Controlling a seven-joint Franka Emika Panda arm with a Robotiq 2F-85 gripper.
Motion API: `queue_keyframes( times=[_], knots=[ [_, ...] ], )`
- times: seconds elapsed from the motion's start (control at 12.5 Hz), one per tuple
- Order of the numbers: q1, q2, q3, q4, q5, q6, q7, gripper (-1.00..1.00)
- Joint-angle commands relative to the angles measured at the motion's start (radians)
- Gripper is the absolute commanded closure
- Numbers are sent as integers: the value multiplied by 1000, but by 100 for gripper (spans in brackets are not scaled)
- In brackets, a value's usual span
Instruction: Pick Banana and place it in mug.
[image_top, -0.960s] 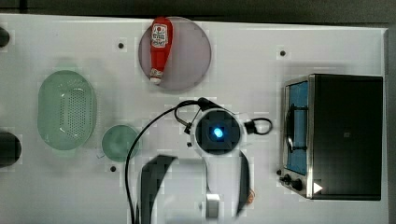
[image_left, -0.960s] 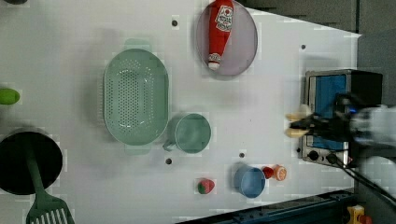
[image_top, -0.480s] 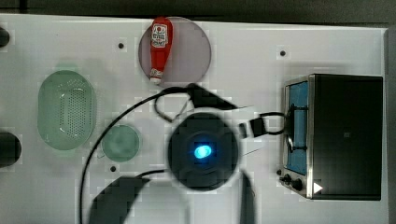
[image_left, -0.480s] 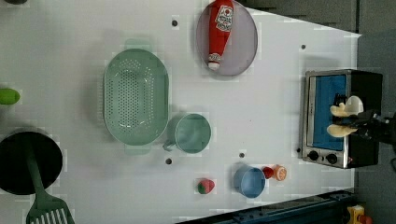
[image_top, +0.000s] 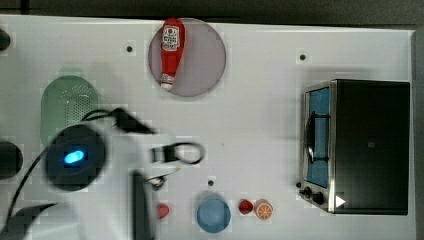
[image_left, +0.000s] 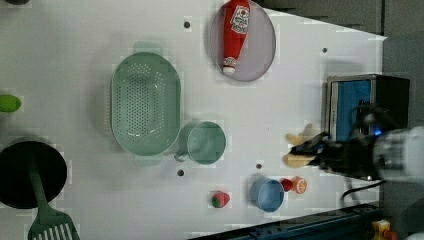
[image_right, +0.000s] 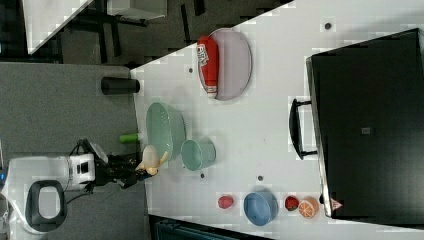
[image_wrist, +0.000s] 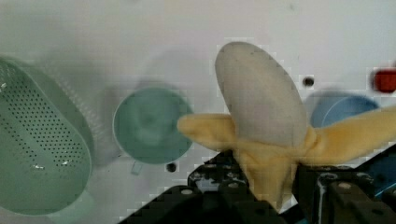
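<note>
Banana (image_wrist: 261, 116), peeled, clamped in end effector (image_wrist: 266, 186) and held above the counter (image_left: 75, 50). Mug (image_left: 206, 142) sits apart, near the colander (image_left: 145, 102); blue cup (image_left: 267, 195) nearby.

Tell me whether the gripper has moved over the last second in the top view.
Yes. The arm with the gripper, shut on the banana, went from near the toaster oven toward the top view's left, by the colander.

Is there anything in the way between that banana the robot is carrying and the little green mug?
Nothing visible. The gripper holds the banana up above the table, and the mug stands open and empty. The colander sits beside the mug, not over it.
</note>
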Motion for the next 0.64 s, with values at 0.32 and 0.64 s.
queue_keyframes(
  times=[0.32,0.64],
  knots=[
    [40,157,106,-136,15,395,378,34],
    [40,320,101,-148,9,514,382,29]
  ],
)
